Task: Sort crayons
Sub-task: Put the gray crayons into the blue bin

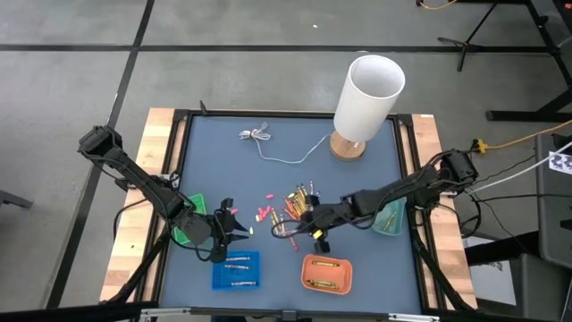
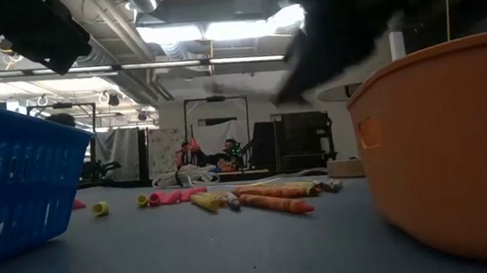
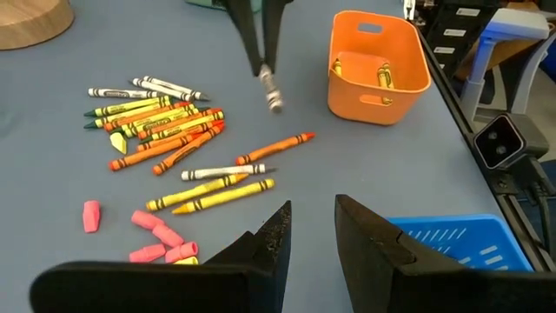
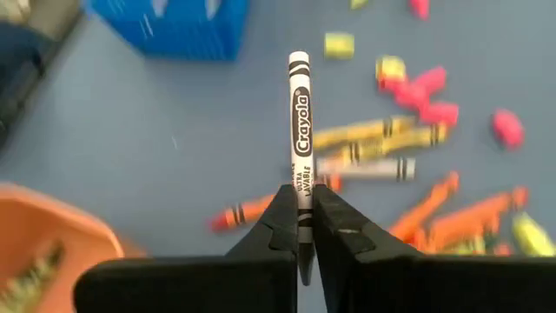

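Crayon (image 4: 300,130) first: a white Crayola stick, pinched by its lower end in the right tool (image 4: 300,228), sticking straight out past the fingertips. From the high view that tool (image 1: 315,234) hangs well above the surface, between the loose pile and the orange bin (image 1: 326,273), which already has a few yellowish crayons in it. Its fingers are clenched on the white crayon, and the left wrist view shows the same stick dangling from them (image 3: 273,91).

Beside it on the left, the left tool (image 1: 231,225) waits over the surface near the blue basket (image 1: 236,269), its fingers (image 3: 369,239) parted and holding nothing. The blue basket has a few pale crayons lying in it.

Farther out lies the rest of the work: a scatter of yellow, orange, red and white crayons (image 3: 161,122) and, nearer the left arm, stubby pink pieces (image 3: 156,239). Beyond those stand a white cylinder on a wooden base (image 1: 362,98) and a thin white cable (image 1: 277,148).

My worry is the grip. The tool holds only the very end of a slim, smooth stick, so a quick swing could let it pivot or slip out short of a bin. It could also be dropped in the orange bin when the pale ones seem to belong in the blue basket.
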Robot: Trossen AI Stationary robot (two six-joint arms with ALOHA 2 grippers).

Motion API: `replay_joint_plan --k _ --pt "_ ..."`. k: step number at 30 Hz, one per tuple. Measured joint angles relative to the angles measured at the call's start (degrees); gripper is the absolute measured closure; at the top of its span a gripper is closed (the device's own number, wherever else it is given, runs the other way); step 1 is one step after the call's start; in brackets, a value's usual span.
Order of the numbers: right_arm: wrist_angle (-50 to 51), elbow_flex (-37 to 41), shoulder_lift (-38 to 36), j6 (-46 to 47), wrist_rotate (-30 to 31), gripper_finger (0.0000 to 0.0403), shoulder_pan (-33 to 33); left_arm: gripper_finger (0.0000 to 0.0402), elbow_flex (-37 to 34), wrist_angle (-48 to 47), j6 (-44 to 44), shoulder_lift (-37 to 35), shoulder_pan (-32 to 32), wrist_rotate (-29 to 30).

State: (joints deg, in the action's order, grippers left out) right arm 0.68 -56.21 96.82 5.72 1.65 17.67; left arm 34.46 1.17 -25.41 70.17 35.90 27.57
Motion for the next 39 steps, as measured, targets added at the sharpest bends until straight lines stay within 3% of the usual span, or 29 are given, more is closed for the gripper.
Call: replay_joint_plan --k 10,16,27,35,39 --pt "-15.7 -2.5 0.9 2.9 0.3 0.0387 1.9 0.0325 0.0 0.0 3.8 0.0 -4.2 0.5" --pt "-25.9 -5.6 7.8 3.3 0.8 0.0387 5.1 0.0325 0.0 0.0 10.2 -2.3 -10.9 -0.9" --pt "-22.4 -25.6 24.6 9.2 -0.3 0.0386 5.8 0.0325 0.0 0.0 20.4 -8.8 -20.1 -8.8" --pt "-21.8 -30.6 28.7 20.2 -6.2 0.0386 3.3 0.0325 0.0 -1.3 21.6 -9.3 -20.5 -9.7" --pt "-21.9 -30.8 28.8 21.5 -7.4 0.0384 2.8 0.0325 0.0 -1.7 21.6 -9.3 -20.5 -9.7"
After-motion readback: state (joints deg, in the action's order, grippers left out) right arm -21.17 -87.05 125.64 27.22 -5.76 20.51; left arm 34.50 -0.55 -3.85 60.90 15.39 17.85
